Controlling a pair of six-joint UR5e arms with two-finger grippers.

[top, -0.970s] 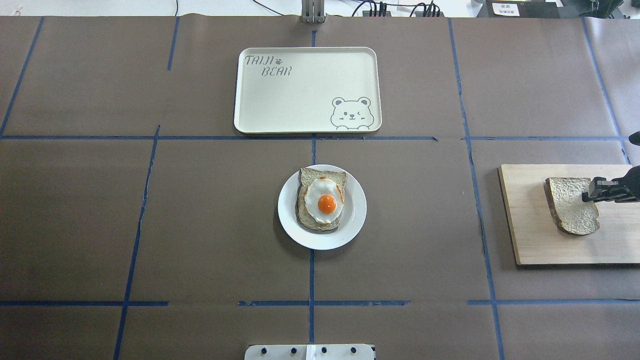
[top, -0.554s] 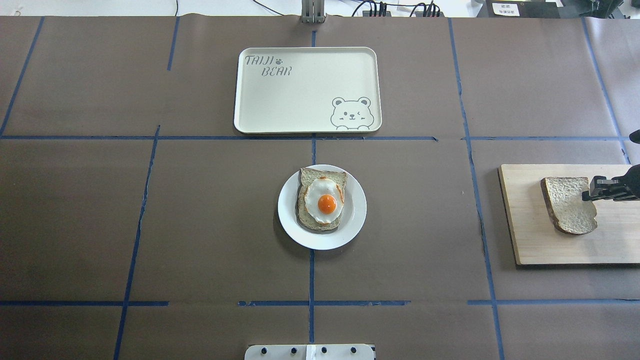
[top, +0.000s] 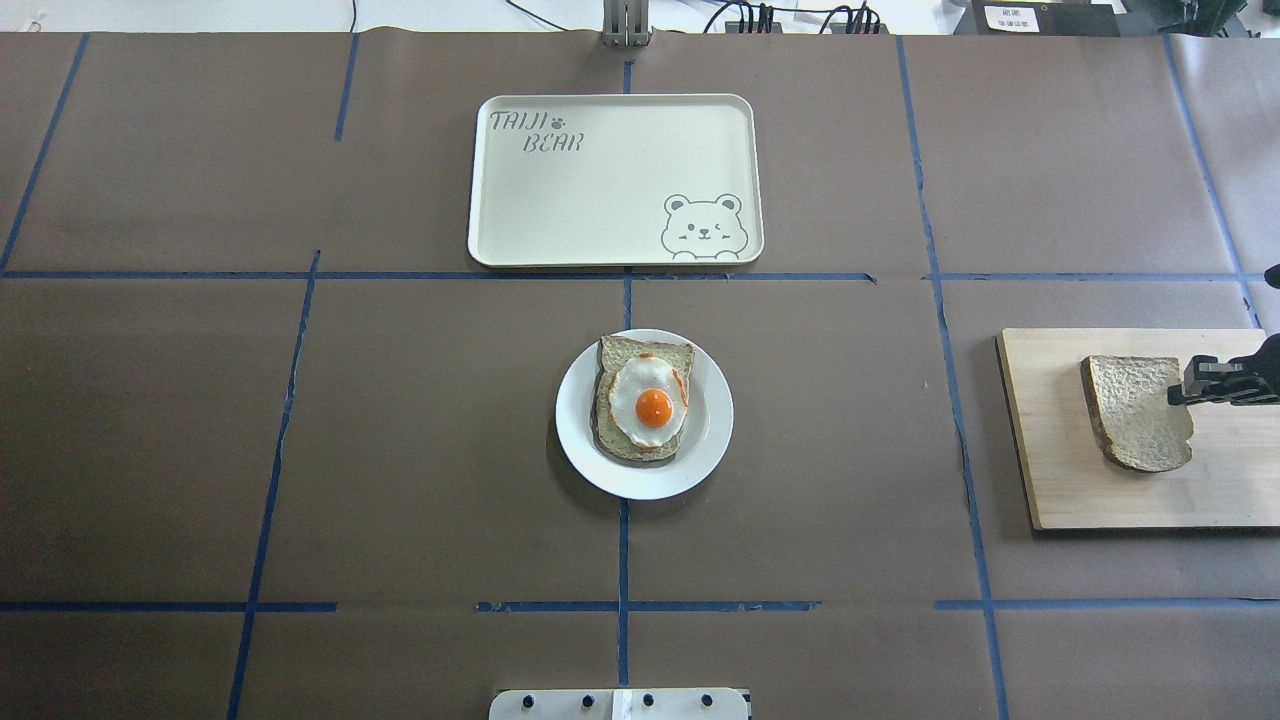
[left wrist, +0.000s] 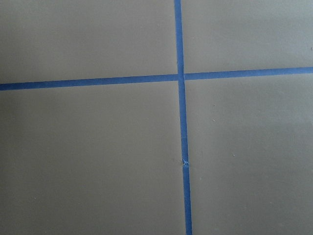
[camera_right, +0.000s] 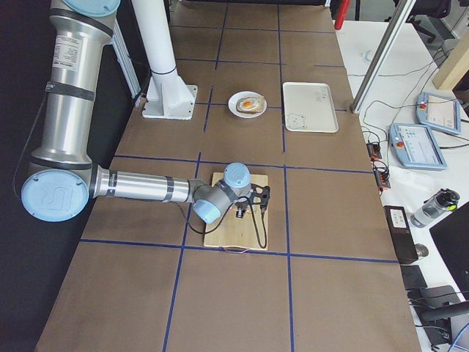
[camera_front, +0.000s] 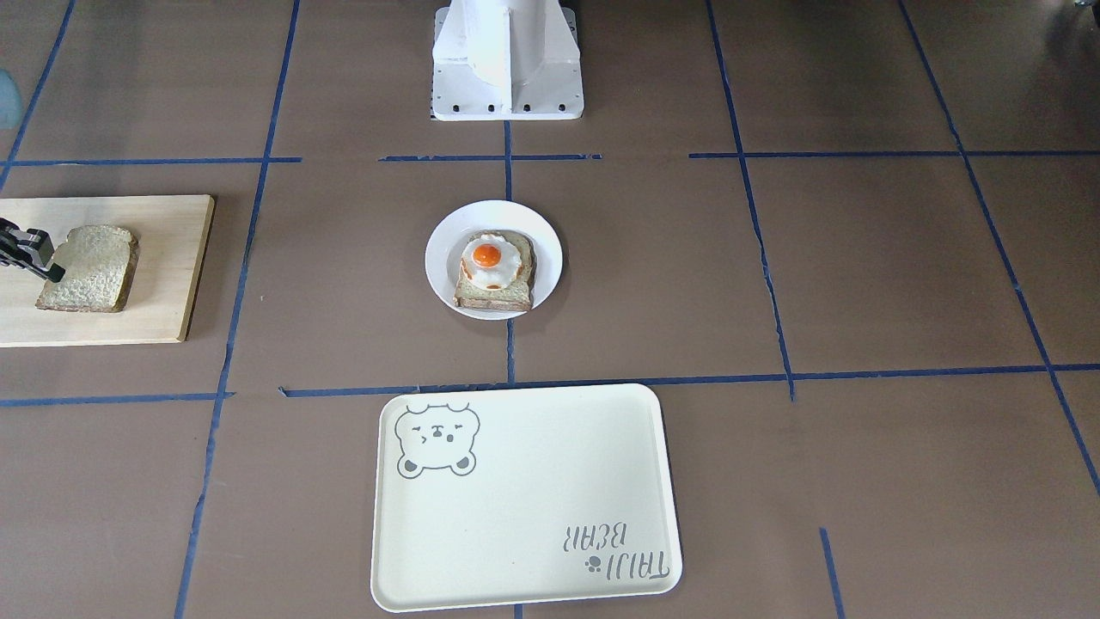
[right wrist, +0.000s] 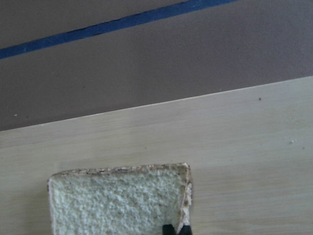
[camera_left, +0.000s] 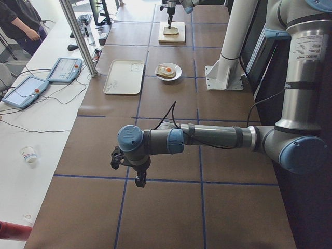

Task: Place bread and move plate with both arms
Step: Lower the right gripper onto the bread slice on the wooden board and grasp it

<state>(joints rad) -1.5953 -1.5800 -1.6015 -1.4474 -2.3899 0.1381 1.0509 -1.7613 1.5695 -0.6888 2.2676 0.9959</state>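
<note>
The bread [top: 1135, 412] lies on a wooden board [top: 1060, 470] at the table's right end. My right gripper [top: 1185, 388] is shut on the bread's right edge. In the right wrist view its fingertips [right wrist: 168, 229] pinch the crust of the slice [right wrist: 117, 203]. The white plate [top: 710, 445] sits at the table's middle and bears a toasted slice with a fried egg [top: 648, 400]. My left gripper [camera_left: 136, 168] shows only in the exterior left view, high over bare table far from the plate. I cannot tell whether it is open or shut.
A cream tray with a bear drawing [top: 600, 190] lies beyond the plate. The white pedestal base [camera_front: 507, 60] stands on the robot's side of the plate. Blue tape lines cross the brown table cover.
The bread has shifted slightly toward the table's middle on the board, with the right gripper on its edge. Plate and tray have not moved.
</note>
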